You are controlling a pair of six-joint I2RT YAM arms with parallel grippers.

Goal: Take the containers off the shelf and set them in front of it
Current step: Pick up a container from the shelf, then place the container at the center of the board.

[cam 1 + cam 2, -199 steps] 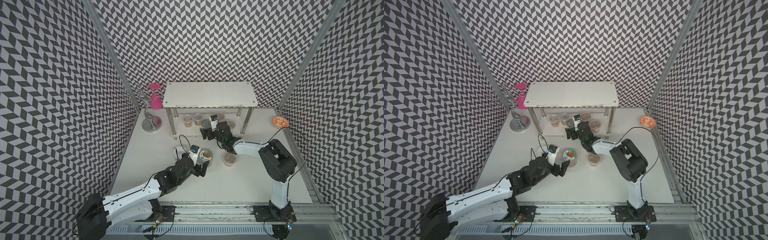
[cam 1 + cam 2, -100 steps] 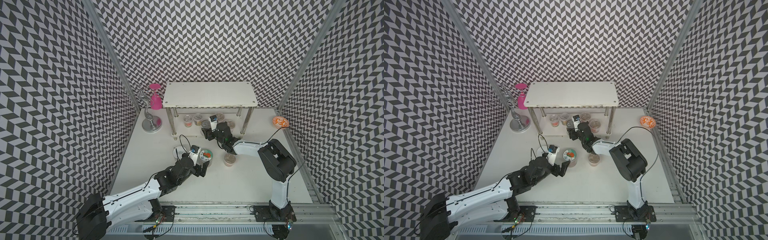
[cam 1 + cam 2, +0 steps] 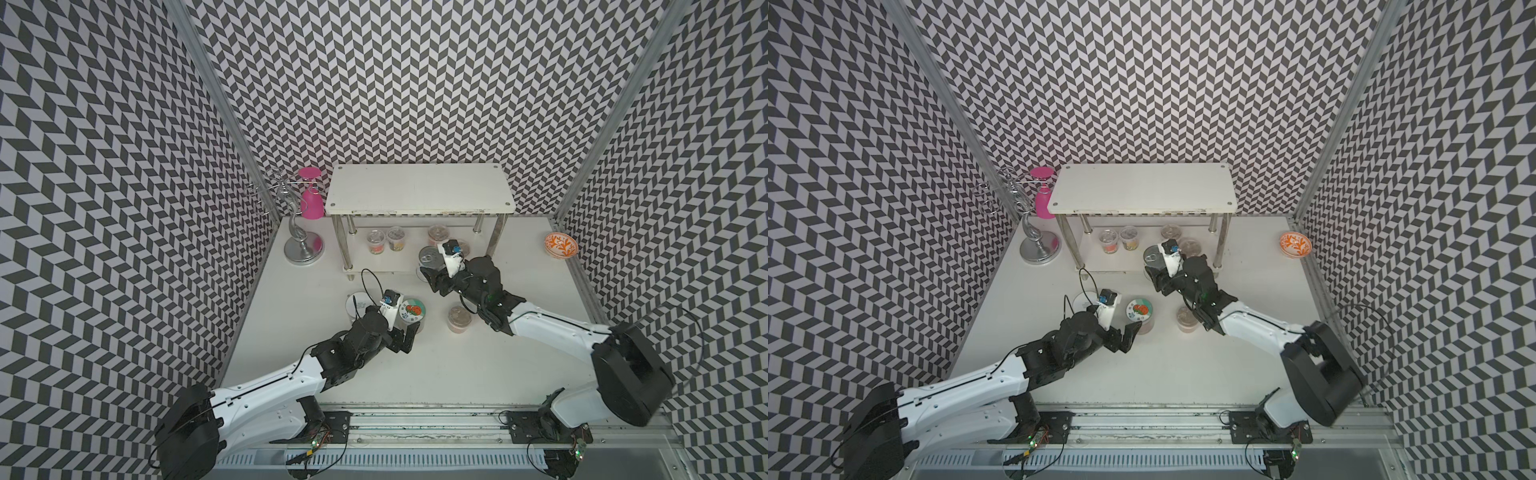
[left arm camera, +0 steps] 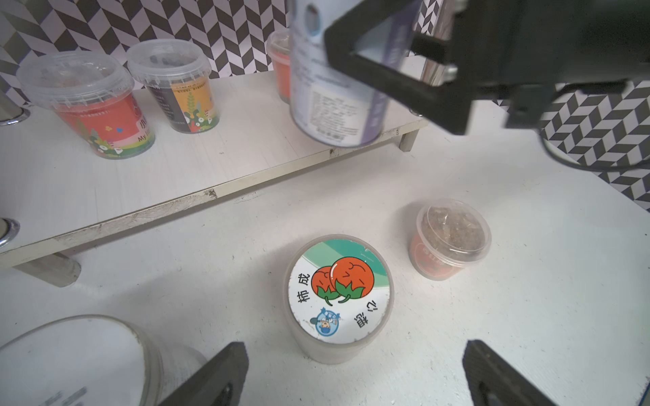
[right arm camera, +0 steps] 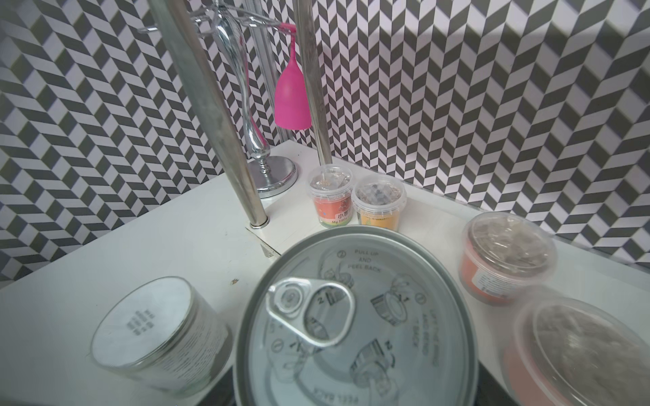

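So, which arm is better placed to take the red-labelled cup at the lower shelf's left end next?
Left, probably: the left gripper is open and empty, though farther from that cup, while the right gripper is shut on the tin can.

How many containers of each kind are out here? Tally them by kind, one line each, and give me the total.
Tall lidded jars: 2
Pull-tab tin can: 1
Short clear cups: 5
Total: 8
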